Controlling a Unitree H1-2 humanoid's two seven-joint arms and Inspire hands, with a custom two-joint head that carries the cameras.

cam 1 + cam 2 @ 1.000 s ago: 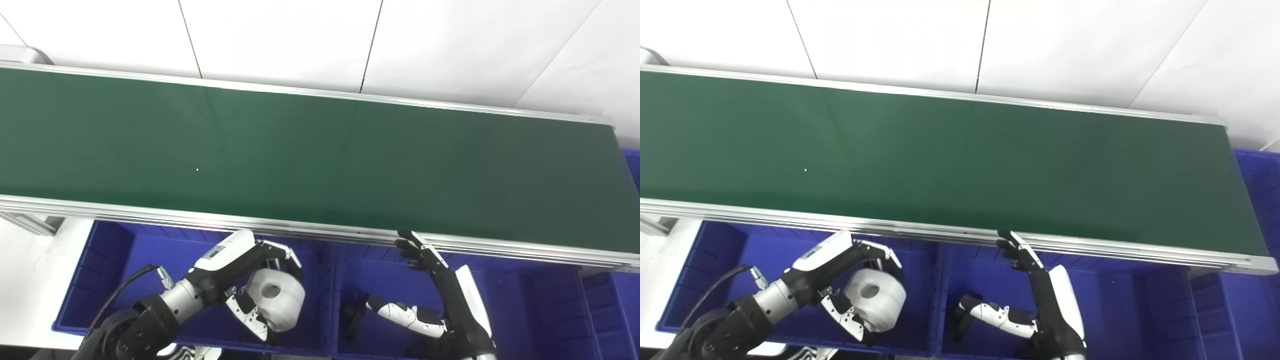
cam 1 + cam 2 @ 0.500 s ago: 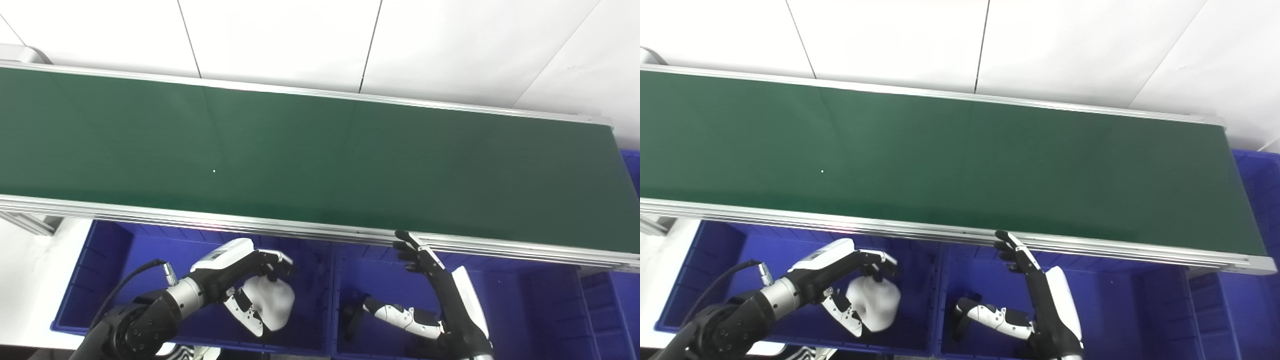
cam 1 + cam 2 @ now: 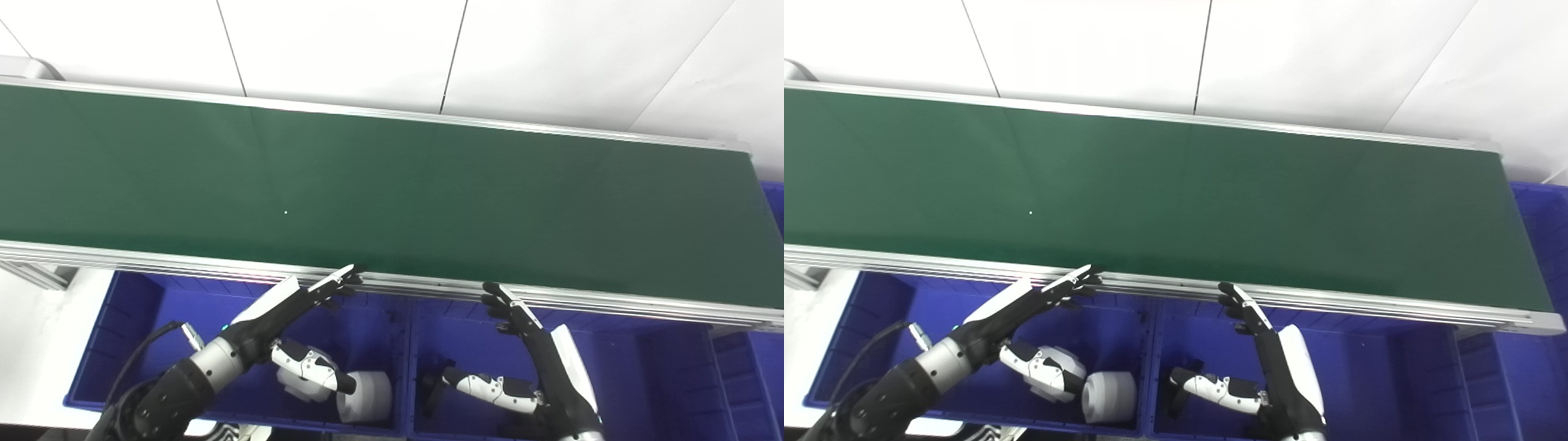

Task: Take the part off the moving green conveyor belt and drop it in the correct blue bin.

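The left hand (image 3: 288, 306) is now opening flat, fingers reaching up toward the near rail of the green conveyor belt (image 3: 392, 184), having released the rounded white plastic part (image 3: 367, 395), which is lying in the left blue bin (image 3: 128, 318).

I see the green conveyor belt (image 3: 392, 190) bare from end to end — nothing on it to block a hand passing above. Its aluminium near rail (image 3: 429, 288) overhangs the far edge of the blue bins, so any reach from bin to belt has to clear that lip. My left hand (image 3: 288, 303) sits with fingers spread, fingertips just at the rail; my right hand (image 3: 527, 324) is likewise splayed and close under it. In the left bin (image 3: 135, 318) one white part (image 3: 364, 397) lies in the near right corner beside the divider wall (image 3: 404, 361) — another lies just left of it, partly under my left hand. The middle bin (image 3: 618, 367) is open right of my arm.
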